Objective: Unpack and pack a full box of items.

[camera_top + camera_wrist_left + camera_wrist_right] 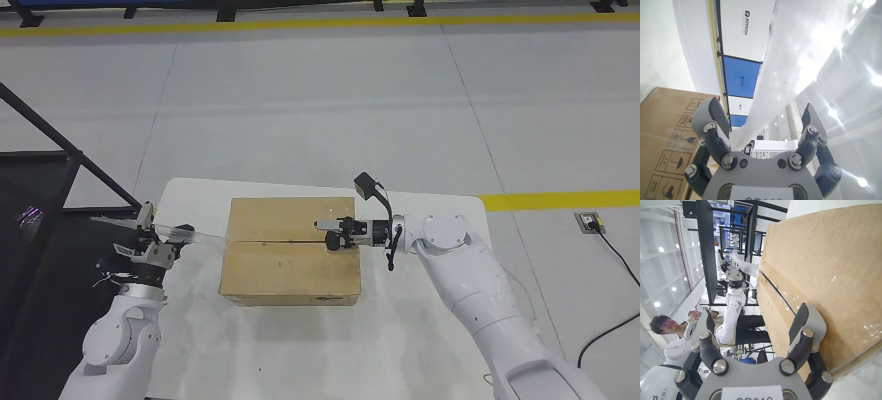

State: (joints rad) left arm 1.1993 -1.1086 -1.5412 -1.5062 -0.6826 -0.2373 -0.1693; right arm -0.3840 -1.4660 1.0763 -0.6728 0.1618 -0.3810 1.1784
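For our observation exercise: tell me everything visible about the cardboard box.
The cardboard box is brown and rectangular, sitting flat on the white table. Its top flaps are closed, meeting at a dark seam along the middle. Handling symbols are printed on one side. The open right gripper lies at the seam; a clear tape strip runs from the box's end to the open left gripper.

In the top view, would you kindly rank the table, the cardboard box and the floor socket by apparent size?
1. table
2. cardboard box
3. floor socket, which lies farther from the camera, so it may look smaller than it is.
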